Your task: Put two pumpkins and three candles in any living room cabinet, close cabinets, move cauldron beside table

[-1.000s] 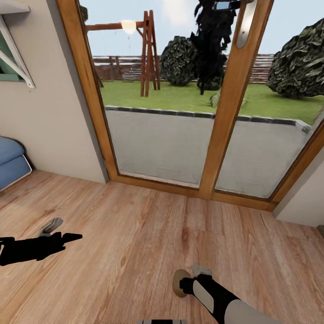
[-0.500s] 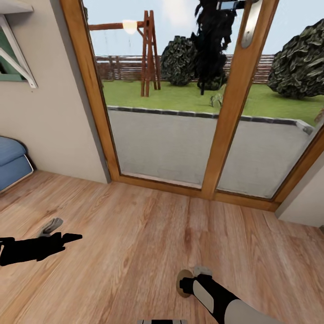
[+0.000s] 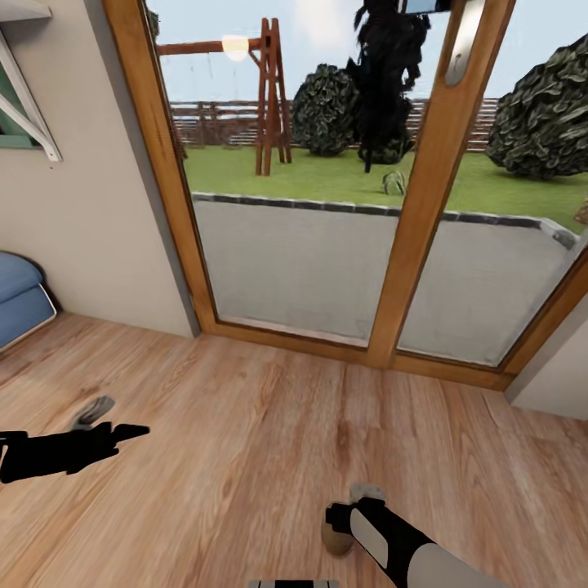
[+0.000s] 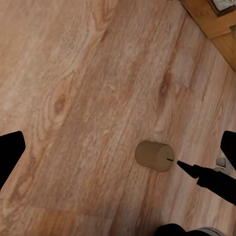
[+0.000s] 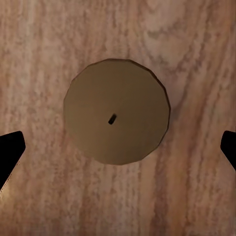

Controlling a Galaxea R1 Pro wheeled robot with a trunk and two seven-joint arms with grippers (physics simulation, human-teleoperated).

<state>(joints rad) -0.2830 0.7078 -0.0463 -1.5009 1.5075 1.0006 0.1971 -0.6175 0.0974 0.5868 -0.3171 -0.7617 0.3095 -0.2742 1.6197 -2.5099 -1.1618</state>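
Observation:
One candle, a short brownish cylinder with a dark wick, stands upright on the wood floor. My right gripper hangs directly above it, open, with a black fingertip at each side and clear of the candle. In the head view the candle peeks out from under the right gripper. My left gripper hovers open over bare floor further left. Its wrist view shows the same candle from the side, with my left gripper open. The pumpkins, cabinet, cauldron and table are out of view.
Tall glass patio doors in a wooden frame stand straight ahead, with a garden beyond. A beige wall runs to the left, and a blue cushion lies at its foot. A wall corner juts in at right.
The whole view has shifted a little. The candle now shows lower and more hidden under my right gripper. Both arms hold the same pose.

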